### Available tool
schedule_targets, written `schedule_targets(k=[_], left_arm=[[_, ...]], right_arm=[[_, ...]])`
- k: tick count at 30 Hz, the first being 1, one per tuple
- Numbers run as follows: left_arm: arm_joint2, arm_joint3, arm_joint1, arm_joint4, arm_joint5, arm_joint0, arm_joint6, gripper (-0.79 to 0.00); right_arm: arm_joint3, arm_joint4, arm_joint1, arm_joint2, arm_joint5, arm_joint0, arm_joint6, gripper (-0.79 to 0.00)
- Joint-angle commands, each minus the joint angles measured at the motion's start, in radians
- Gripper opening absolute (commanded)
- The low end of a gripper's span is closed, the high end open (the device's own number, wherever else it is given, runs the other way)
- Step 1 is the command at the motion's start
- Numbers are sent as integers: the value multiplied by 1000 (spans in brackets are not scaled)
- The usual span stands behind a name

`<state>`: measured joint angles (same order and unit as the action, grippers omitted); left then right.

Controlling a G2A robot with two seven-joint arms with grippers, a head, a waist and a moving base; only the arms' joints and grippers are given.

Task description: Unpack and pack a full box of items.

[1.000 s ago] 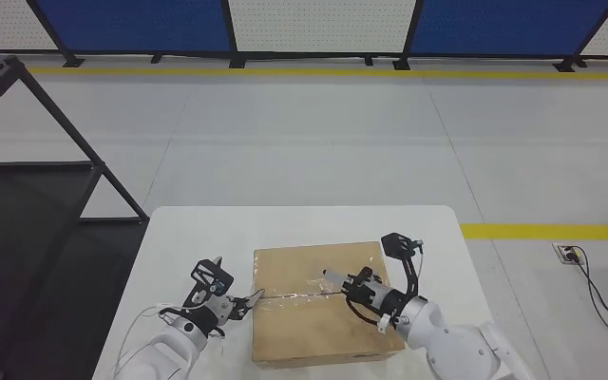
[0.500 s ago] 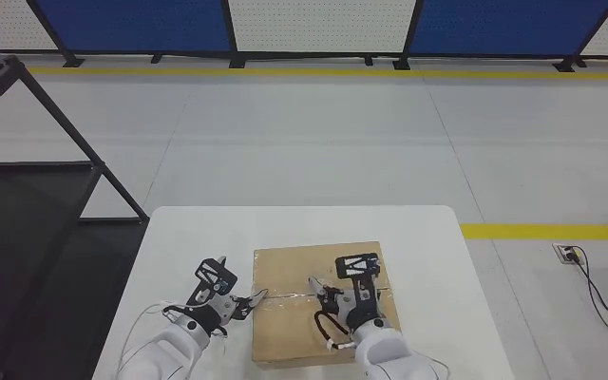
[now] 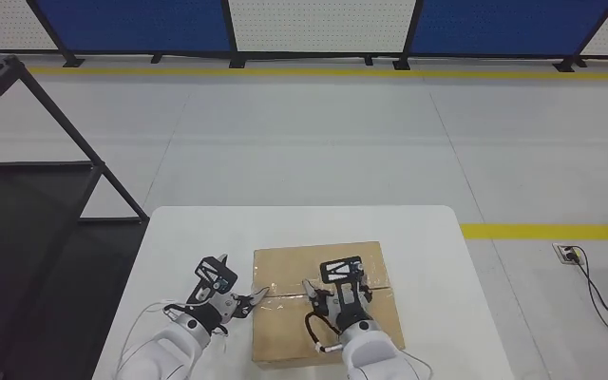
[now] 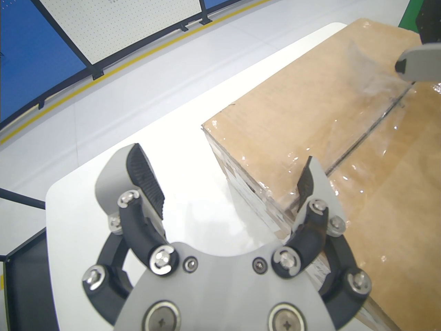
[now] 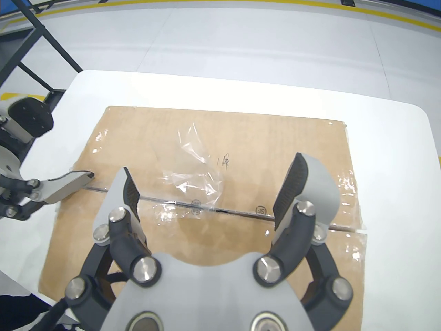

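1. Box (image 3: pixel 285 328): one, brown cardboard, flaps closed. It sits on the table (image 3: pixel 190 237) midway between the left and right edges, close to the robot-side edge.
2. Seam (image 5: pixel 241 212): one, running across the box top from left side to right side. Clear tape covers it at both ends.
3. Loose tape (image 5: pixel 196 170): one crumpled clear piece, lifted off the lid just beyond the seam's middle.
4. Left gripper (image 4: pixel 224 160): one, jaws spread wide, holding nothing. It stands at the box's left side; one finger (image 5: pixel 74 179) appears to touch the lid edge where the seam ends, the other is over bare table.
5. Right gripper (image 5: pixel 212 165): one, jaws wide apart and empty, above the box top, straddling the seam near the loose tape.
6. Stage, as judged: unsealing not finished; nothing unpacked.
7. Risks, as judged:
   - Pulling a flap while the end tape is bonded could lift or drag the whole box toward the table's near edge.
   - A finger pressed into the seam could tear the cardboard rather than the tape.
   - The loose tape could stick to a gripper pad and spoil later grasps.
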<state>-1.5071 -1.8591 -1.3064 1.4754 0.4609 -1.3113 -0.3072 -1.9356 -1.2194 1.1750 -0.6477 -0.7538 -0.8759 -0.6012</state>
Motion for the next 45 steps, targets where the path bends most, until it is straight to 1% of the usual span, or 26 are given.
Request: schedule_targets(k=[1,3,7,12,16,25,28,31,36,45], left_arm=[[4,0,2,-1,-1,1,-2,0],[5,0,3,0,-3,2,-4,0],[9,3,6,-4,-6,4,-7,0],[16,14,10,-4,-8,9,-9,0],[19,19,13,-4,-13,8,-10,0],[15,19,16,-8,-13,6,-9,0],[15,19,16,-8,-13,6,-9,0],[15,19,16,-8,-13,6,-9,0],[15,19,16,-8,-13,6,-9,0],[15,19,16,-8,-13,6,-9,0]], right_arm=[[18,-80,14,32,-29,10,-15,0],[39,-154,31,63,-61,25,-36,0],[68,-250,68,103,-97,53,-91,0],[97,-315,109,125,-84,81,-161,0],[112,-327,137,116,-73,89,-207,0],[112,-327,137,116,-73,89,-207,0],[137,-371,140,107,-68,57,-156,0],[157,-450,155,112,-91,37,-154,0],[179,-552,191,123,-98,34,-208,0],[224,-637,251,102,-29,35,-283,0]])
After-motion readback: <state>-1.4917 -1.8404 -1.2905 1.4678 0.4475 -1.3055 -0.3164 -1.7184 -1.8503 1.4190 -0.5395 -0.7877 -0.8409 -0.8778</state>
